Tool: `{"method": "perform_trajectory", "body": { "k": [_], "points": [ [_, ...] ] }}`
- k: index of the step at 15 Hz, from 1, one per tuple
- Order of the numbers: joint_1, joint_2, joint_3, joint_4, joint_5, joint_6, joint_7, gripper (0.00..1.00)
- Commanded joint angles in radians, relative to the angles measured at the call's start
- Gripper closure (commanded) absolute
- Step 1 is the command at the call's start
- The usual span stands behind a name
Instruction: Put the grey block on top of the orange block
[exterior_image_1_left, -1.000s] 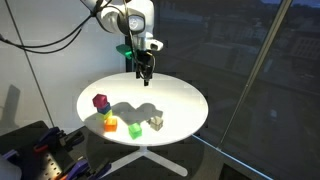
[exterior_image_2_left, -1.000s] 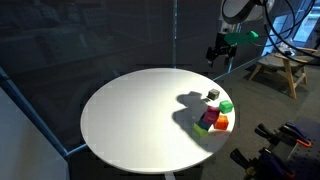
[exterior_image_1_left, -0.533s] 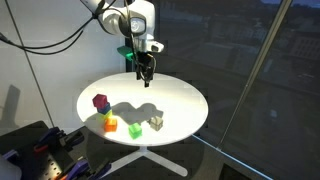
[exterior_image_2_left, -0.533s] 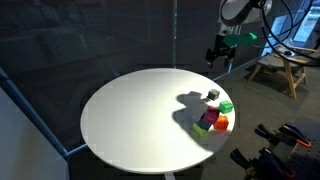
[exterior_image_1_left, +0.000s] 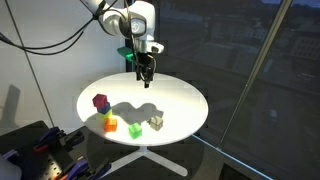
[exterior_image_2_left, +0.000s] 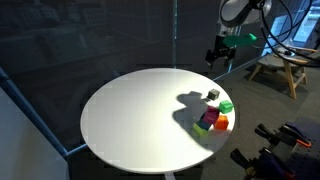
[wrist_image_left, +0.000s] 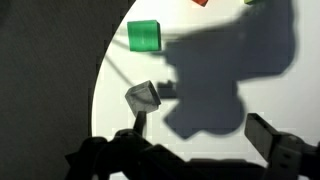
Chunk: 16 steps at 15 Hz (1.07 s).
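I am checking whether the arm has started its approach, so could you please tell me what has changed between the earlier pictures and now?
Nothing has visibly changed. The gripper hangs open above the far side of the table, holding nothing, just as before. The grey block and the orange block lie apart on the table in the same places.

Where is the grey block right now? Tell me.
In an exterior view the grey block sits on the round white table, rightmost of the cubes, just right of the green block and not touching it.
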<state>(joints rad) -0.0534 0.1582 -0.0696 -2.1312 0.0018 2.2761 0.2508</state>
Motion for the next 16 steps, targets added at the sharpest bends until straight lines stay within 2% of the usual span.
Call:
{"method": "perform_trajectory", "body": {
  "k": [1, 11, 16],
  "points": [
    [-0.007, 0.016, -0.013, 0.022, -0.013, 0.012, -0.031, 0.0],
    [-0.047, 0.064, -0.016, 0.079, 0.004, 0.004, -0.305, 0.0],
    [-0.06, 0.108, -0.018, 0.114, -0.002, 0.019, -0.377, 0.0]
  ]
}}
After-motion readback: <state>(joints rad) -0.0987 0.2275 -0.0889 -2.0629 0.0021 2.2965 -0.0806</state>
